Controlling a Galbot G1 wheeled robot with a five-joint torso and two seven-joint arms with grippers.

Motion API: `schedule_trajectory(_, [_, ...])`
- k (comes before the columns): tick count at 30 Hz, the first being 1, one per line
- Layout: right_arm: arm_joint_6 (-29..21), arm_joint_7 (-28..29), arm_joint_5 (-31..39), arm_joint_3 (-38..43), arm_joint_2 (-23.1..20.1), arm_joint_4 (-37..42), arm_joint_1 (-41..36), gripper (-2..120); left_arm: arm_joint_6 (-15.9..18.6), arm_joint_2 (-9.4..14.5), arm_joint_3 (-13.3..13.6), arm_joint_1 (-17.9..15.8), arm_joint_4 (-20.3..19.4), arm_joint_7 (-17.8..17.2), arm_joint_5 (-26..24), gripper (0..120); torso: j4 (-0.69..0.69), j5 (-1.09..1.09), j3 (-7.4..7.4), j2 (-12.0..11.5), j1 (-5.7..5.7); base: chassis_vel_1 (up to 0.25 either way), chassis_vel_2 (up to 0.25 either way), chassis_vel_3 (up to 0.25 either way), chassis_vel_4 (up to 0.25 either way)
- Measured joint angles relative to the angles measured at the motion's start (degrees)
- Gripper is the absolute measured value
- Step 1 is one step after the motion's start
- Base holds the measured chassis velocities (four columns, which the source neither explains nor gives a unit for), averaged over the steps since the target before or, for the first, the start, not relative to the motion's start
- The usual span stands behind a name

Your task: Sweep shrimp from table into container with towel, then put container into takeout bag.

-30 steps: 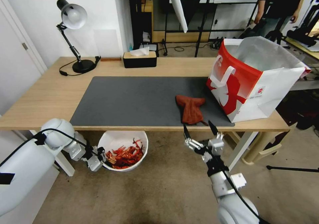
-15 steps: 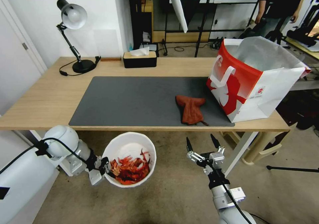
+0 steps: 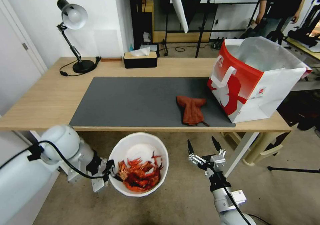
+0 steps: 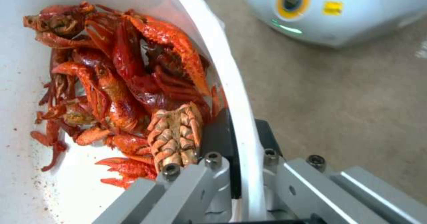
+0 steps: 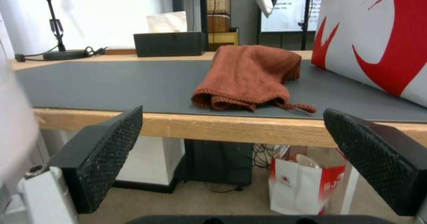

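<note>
Head view first: the left gripper (image 3: pixel 106 178) holds the container (image 3: pixel 140 141) out in the air below the front edge of the table (image 3: pixel 43 95), over the bare floor, and the bowl tips a little so the shrimp (image 3: pixel 140 175) heap against the wall nearest the gripper. From the left wrist view the hold is plain: one finger sits inside the rim against the shrimp (image 4: pixel 133 94), the other outside, the two pressed onto the thin white wall of the container (image 4: pixel 236 94). A pinch on one side of the rim looks to me like a hold that lets the bowl sag, which would explain the tilt. The right gripper (image 3: pixel 204 147) hangs just below the table edge, its two dark fingers spread wide and carrying nothing; in the right wrist view those fingers (image 5: pixel 111 144) frame the towel (image 5: pixel 249 77), which lies bunched on the dark mat (image 5: pixel 111 84) near the front edge, its loop trailing toward the wood. I see no shrimp on the mat, so I judge the sweeping done and the towel simply left where it was last used. The takeout bag (image 3: pixel 253 81) stands upright and open at the right end of the table, well apart from the bowl, its mouth up, ready to take the container from above.
</note>
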Motion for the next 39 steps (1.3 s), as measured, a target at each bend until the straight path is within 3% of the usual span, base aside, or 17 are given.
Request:
schedule_trajectory(3, [0.0, 0.0, -0.1, -0.2, -0.1, 0.1, 0.1, 100, 2.0, 1.7, -1.5, -0.7, -1.6, -0.1, -3.9, 0, 0.01, 0.0, 0.0, 0.0, 0.0, 0.0, 0.0, 0.0, 0.0])
schedule_trajectory(8, [-0.1, 0.0, -0.1, -0.9, -0.2, 0.1, 0.5, 100, 3.0, 2.8, -2.5, -2.3, -1.7, -0.8, -5.9, 0, 0.04, 0.01, 0.0, 0.0, -0.01, 0.0, 0.0, 0.0, 0.0])
schedule_trajectory(10, [-0.2, 0.0, -0.3, -1.6, -0.1, 0.0, 0.8, 100, 4.0, 2.7, -2.0, -5.3, 0.7, -2.2, -8.1, 0, 0.0, 0.0, 0.01, 0.0, 0.01, 0.0, 0.0, 0.0, 0.0])
schedule_trajectory(16, [-0.3, 0.0, -0.7, -2.1, 0.1, -0.4, 1.3, 100, 5.6, 1.1, -0.9, -9.5, 5.1, -5.3, -11.1, 0, 0.02, -0.01, 0.01, 0.0, 0.0, 0.0, 0.0, 0.0, 0.0])
schedule_trajectory(18, [-0.2, 0.0, -1.2, -2.1, 0.5, -0.6, 1.3, 100, 6.3, -0.4, 0.7, -13.0, 8.6, -7.0, -12.7, 0, 0.01, 0.0, 0.01, 0.0, 0.01, 0.0, 0.0, 0.0, 0.0])
schedule_trajectory(24, [-0.2, -0.2, -1.8, -2.4, 1.1, -0.7, 1.1, 100, 7.4, -3.3, 3.7, -17.7, 13.2, -9.3, -13.7, 0, 0.01, 0.01, 0.01, 0.0, 0.01, 0.0, 0.0, 0.0, 0.0])
schedule_trajectory(26, [-0.2, -0.3, -2.3, -2.7, 1.5, -0.7, 1.0, 100, 7.5, -6.1, 8.1, -22.4, 17.4, -9.5, -12.5, 0, 0.01, -0.01, 0.01, 0.0, 0.01, 0.0, 0.0, 0.0, 0.0])
schedule_trajectory(28, [-0.2, -0.3, -2.4, -2.7, 1.5, -0.7, 0.9, 100, 7.3, -6.9, 9.4, -24.0, 18.7, -9.5, -12.2, 0, 0.02, 0.0, 0.01, 0.0, 0.01, 0.0, 0.0, 0.0, 0.0])
schedule_trajectory(30, [-0.1, -0.4, -2.7, -2.8, 1.7, -0.7, 0.8, 100, 6.8, -9.8, 13.0, -29.1, 22.6, -9.6, -10.7, 0, 0.01, 0.0, 0.01, 0.0, 0.01, 0.0, 0.0, 0.0, 0.0])
schedule_trajectory(32, [-0.1, -0.5, -2.8, -2.8, 1.7, -0.7, 0.8, 100, 6.6, -10.6, 13.7, -30.3, 23.5, -9.6, -10.2, 0, 0.02, 0.0, 0.01, 0.0, 0.01, 0.0, 0.0, 0.0, 0.0])
schedule_trajectory(33, [0.0, -0.6, -2.8, -2.9, 1.8, -0.7, 0.7, 100, 6.3, -12.9, 15.3, -33.3, 25.6, -9.6, -8.9, 0, 0.01, 0.01, 0.01, 0.0, 0.01, 0.0, 0.0, 0.0, 0.0])
schedule_trajectory(34, [0.0, -0.6, -2.8, -2.9, 1.8, -0.7, 0.7, 100, 6.3, -12.9, 15.3, -33.3, 25.6, -9.6, -8.9, 0, 0.01, 0.01, 0.01, 0.0, 0.01, 0.0, 0.0, 0.0, 0.0])
schedule_trajectory(36, [0.2, -0.8, -3.0, -3.1, 2.0, -0.6, 0.4, 100, 6.0, -16.7, 17.7, -37.6, 29.3, -9.4, -7.1, 0, 0.0, 0.02, 0.01, 0.0, 0.01, 0.0, 0.0, 0.0, 0.0])
schedule_trajectory(38, [0.2, -0.9, -3.0, -3.1, 2.0, -0.6, 0.4, 100, 6.0, -17.5, 18.2, -38.5, 30.1, -9.4, -6.8, 0, 0.01, 0.02, 0.01, 0.0, 0.01, 0.0, 0.0, 0.0, 0.0])
schedule_trajectory(39, [0.3, -0.9, -3.1, -3.2, 2.1, -0.6, 0.4, 100, 5.7, -19.5, 19.3, -40.4, 32.1, -9.2, -6.1, 0, 0.02, 0.01, 0.01, 0.0, 0.01, 0.0, 0.0, 0.0, 0.0])
